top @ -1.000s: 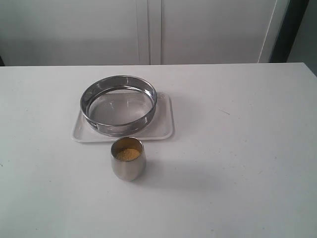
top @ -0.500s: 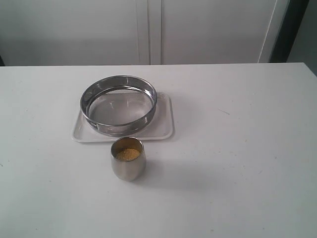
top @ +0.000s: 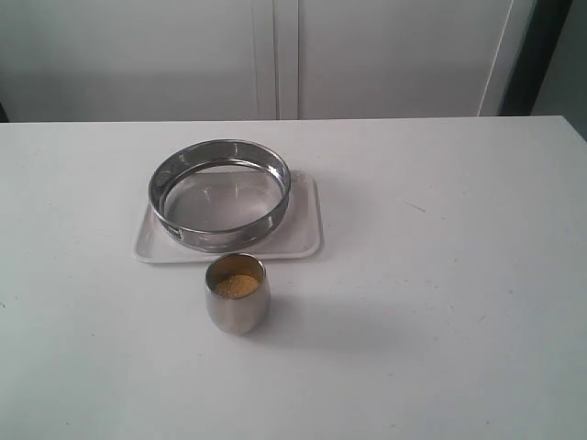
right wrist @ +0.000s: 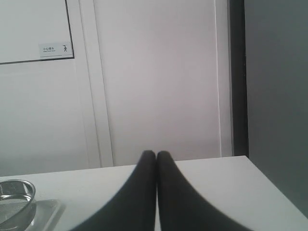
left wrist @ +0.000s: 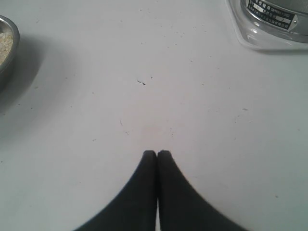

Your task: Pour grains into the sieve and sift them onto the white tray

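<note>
The steel sieve (top: 220,194) rests on the white tray (top: 307,240) left of the table's middle. In front of it stands a small steel cup (top: 238,298) holding yellow grains (top: 237,285). Neither gripper shows in the exterior view. In the left wrist view my left gripper (left wrist: 157,153) is shut and empty over bare table, with the cup (left wrist: 6,57) and its grains (left wrist: 4,44) at one edge and the sieve (left wrist: 274,9) on the tray (left wrist: 255,41) at a corner. My right gripper (right wrist: 156,154) is shut and empty, apart from the sieve (right wrist: 17,192) and tray (right wrist: 48,211).
The white table (top: 440,275) runs wide to the right of the cup and tray. White cabinet doors (top: 367,55) stand behind its far edge. A dark gap (top: 550,55) lies at the back right.
</note>
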{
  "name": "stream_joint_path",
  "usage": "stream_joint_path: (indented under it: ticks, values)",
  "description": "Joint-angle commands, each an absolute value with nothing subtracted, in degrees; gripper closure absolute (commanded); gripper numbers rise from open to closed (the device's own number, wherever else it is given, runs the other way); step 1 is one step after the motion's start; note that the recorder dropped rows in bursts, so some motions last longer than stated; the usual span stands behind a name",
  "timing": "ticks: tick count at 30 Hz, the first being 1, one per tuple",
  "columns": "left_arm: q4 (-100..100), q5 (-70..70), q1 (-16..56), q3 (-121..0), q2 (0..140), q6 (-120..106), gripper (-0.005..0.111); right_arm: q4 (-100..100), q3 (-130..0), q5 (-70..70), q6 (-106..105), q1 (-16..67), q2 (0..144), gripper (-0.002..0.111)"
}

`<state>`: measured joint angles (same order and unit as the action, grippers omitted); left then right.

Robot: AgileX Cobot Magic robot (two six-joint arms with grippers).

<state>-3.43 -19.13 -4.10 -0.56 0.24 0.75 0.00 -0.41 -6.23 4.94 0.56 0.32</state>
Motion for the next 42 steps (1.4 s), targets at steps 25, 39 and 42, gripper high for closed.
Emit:
stream_joint_path:
  ticks: [25,39,42]
  values:
    - [-3.79,-19.25,-4.16,0.00,0.00,1.23,0.107,0.00,-2.64,-9.33,4.33,0.69,3.14,0.108]
    - [-3.79,-19.25,-4.16,0.00,0.00,1.23,0.107,-10.85,-13.07,-19.71,8.41,0.69,30.63,0.108]
    - [-3.79,-19.25,-4.16,0.00,0.00,1.23,0.107,-18.51,-14.54,-24.50,14.61,0.69,37.81,0.108]
